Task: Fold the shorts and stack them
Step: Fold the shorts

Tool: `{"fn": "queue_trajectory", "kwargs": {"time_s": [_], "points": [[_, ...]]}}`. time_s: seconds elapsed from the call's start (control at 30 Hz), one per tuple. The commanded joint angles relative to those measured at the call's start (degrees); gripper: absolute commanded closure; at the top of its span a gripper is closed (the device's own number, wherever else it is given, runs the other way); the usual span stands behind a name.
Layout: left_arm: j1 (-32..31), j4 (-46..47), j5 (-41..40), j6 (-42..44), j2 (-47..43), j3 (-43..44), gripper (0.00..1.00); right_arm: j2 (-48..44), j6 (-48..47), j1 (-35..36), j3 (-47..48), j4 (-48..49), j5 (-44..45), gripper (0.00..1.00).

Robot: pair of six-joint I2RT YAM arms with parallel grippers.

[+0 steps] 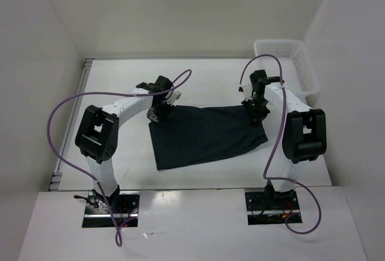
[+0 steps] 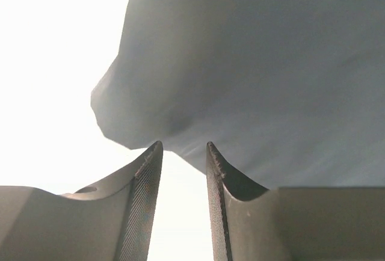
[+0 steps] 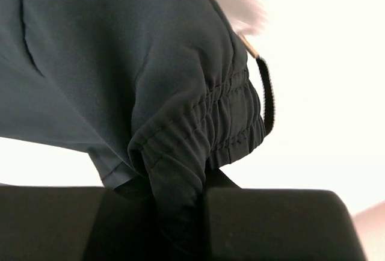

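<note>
I see the black shorts [image 1: 204,135] on the tabletop [image 1: 114,80], their right end lifted. My right gripper [image 1: 257,112] pinches their stretchy waistband [image 3: 228,110]. My left gripper [image 1: 157,113] is open by their left edge, holding nothing.

Cloth of the shorts [image 1: 204,135]: dark, soft, matt, smooth across the legs; waistband [image 3: 231,113] puckered into fine elastic ridges. The desk [image 1: 120,86]: white, smooth, faint sheen. The basket [image 1: 305,71], far right: white plastic mesh. On the left gripper [image 2: 183,148], fingers [image 2: 139,213] grey, matt, inner faces finely cross-hatched. Housing of the right gripper [image 3: 177,225]: black, matt.
</note>
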Motion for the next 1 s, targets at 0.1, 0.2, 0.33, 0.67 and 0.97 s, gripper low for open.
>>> {"fn": "queue_trajectory", "kwargs": {"time_s": [0.1,0.2,0.33,0.67,0.97], "points": [[1.74,1.91,6.53,0.21,-0.52,-1.96,0.56,-5.17,-0.61,-5.2,7.54,-6.06,11.19,1.0],[1.74,1.91,8.9,0.21,2.11,0.41,0.56,-5.7,1.14,-5.2,11.93,-6.06,12.37,1.0],[1.74,2.53,12.6,0.21,7.55,6.54,0.55,-4.38,4.65,-0.73,14.58,-5.28,16.21,1.0],[-0.28,3.05,13.49,0.21,17.94,14.03,0.55,-1.13,13.79,7.36,21.33,-3.95,17.64,1.0],[0.86,4.72,7.16,0.21,20.49,14.04,0.76,1.34,19.78,21.51,27.85,-4.48,15.09,1.0]]}}
